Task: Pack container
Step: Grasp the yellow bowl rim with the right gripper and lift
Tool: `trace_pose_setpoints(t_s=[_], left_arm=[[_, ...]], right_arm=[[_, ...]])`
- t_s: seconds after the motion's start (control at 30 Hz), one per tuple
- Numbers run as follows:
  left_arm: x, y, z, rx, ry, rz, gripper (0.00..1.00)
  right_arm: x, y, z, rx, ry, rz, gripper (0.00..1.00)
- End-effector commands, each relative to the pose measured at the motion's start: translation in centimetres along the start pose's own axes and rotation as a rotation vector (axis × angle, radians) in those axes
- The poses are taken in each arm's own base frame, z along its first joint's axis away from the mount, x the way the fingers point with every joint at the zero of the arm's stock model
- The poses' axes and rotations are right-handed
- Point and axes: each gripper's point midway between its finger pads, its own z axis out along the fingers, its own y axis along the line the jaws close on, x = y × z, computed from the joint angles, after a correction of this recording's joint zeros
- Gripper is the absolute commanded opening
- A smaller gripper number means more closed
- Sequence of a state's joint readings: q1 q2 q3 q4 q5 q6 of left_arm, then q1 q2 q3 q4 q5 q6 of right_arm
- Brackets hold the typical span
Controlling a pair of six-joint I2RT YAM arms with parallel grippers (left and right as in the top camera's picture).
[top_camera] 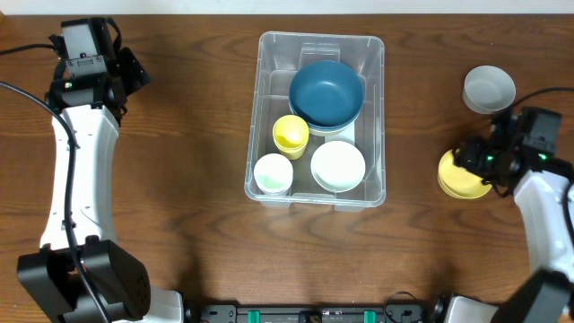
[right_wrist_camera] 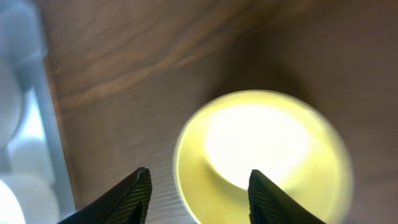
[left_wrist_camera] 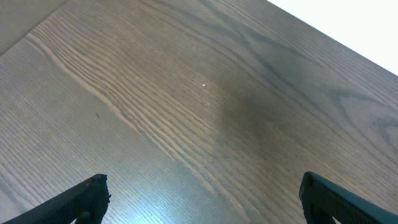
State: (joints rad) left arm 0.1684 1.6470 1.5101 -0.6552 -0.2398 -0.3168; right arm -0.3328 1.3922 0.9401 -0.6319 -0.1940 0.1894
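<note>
The right gripper (right_wrist_camera: 199,200) is seen with jaws parted and nothing held, moving above the yellow bowl (right_wrist_camera: 261,155). The rim is not touched. It is judged that the rim wall should be pinched squarely before any lift, lest the bowl tip. The container (top_camera: 256,108), where a blue bowl (top_camera: 326,91) is lodged, lies well apart to that gripper's left. Beyond, the left gripper (left_wrist_camera: 211,205) is held wide open over the table (left_wrist_camera: 186,93).

Left end effector (left_wrist_camera: 205,202) spread wide; right end effector (right_wrist_camera: 198,196) parted, pointing down.
</note>
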Motion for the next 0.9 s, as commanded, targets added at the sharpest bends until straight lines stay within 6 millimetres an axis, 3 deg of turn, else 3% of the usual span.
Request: trace_pose_setpoints(t_s=[0.0, 0.17, 0.53, 0.7, 0.87], left_arm=[[-0.8, 0.3, -0.8, -0.005, -0.026, -0.007, 0.98], [-0.8, 0.3, -0.8, -0.005, -0.026, -0.007, 0.98], [-0.8, 0.3, -0.8, -0.005, -0.026, -0.008, 0.98], [-0.8, 0.3, -0.8, -0.005, -0.026, -0.008, 0.98], [-0.8, 0.3, -0.8, -0.005, -0.026, -0.007, 0.98]], right_arm=[[-1.6, -4.1, -3.4, 0.252, -0.128, 0.158, 0.55], [-1.5, -6.2, -4.8, 0.375, -0.177, 0.249, 0.59], [1.0, -9.3, -2.5, 0.387, -0.098, 0.379, 0.60], [1.7, -10.2, -2.3, 0.331, -0.066, 0.405, 0.58], [2.1, -9.0, -1.4, 0.235, -0.035, 0.346, 0.57]])
